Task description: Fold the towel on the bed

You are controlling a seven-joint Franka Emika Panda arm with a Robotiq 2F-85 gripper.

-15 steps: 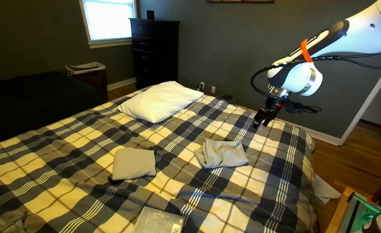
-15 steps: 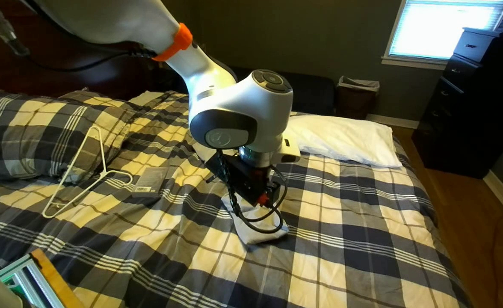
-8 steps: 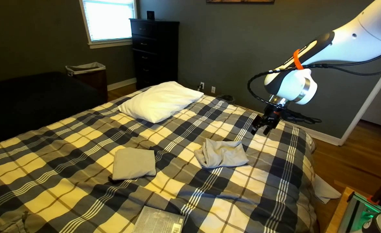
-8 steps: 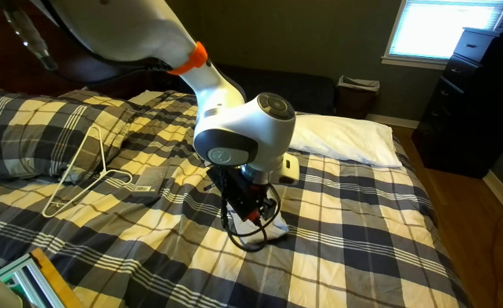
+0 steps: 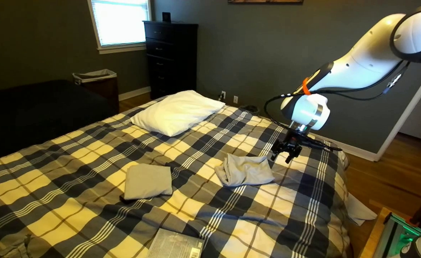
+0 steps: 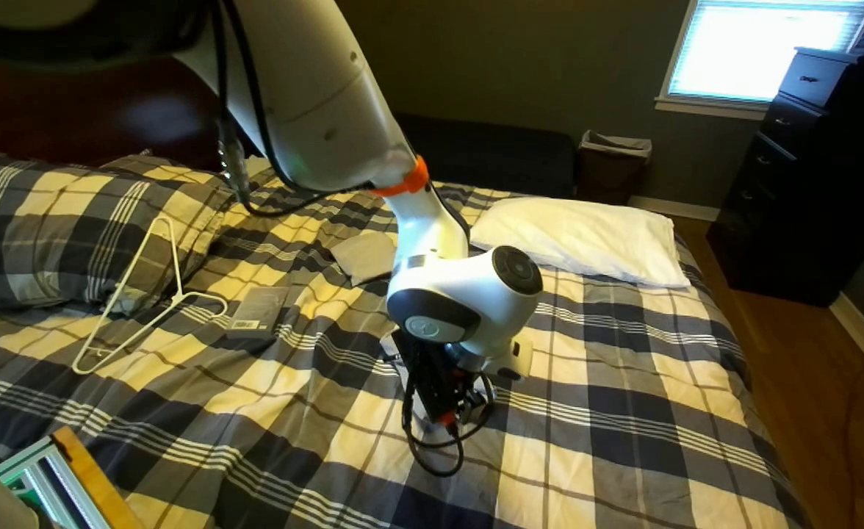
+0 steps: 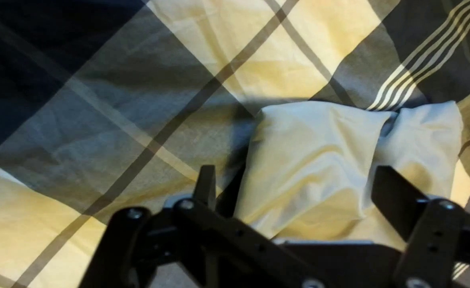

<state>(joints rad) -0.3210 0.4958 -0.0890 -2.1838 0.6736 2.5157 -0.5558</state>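
Observation:
The towel (image 5: 248, 171) is a small, rumpled grey cloth on the bed (image 5: 88, 179). It also shows in the wrist view (image 7: 315, 160), creased and folded over itself. In an exterior view the arm hides most of the towel (image 6: 419, 411). The bed has a plaid cover of black, white and pale yellow. My gripper (image 5: 281, 158) is open and empty, above the bed at the towel's edge on the far right. In the wrist view the fingertips of the gripper (image 7: 295, 176) are wide apart, with the towel beneath and between them. They do not visibly touch it.
A flat, squared grey cloth (image 5: 148, 181) lies beside the towel. A white pillow (image 5: 178, 113) lies farther back. A flat grey case (image 5: 176, 243) and a white hanger (image 6: 175, 297) lie on the bed. A wood-edged frame (image 6: 79, 470) stands near the arm's base.
The arm and gripper have moved down toward the bed and closer to the towel. The squared cloth has come into fuller view in an exterior view. The towel has not visibly moved.

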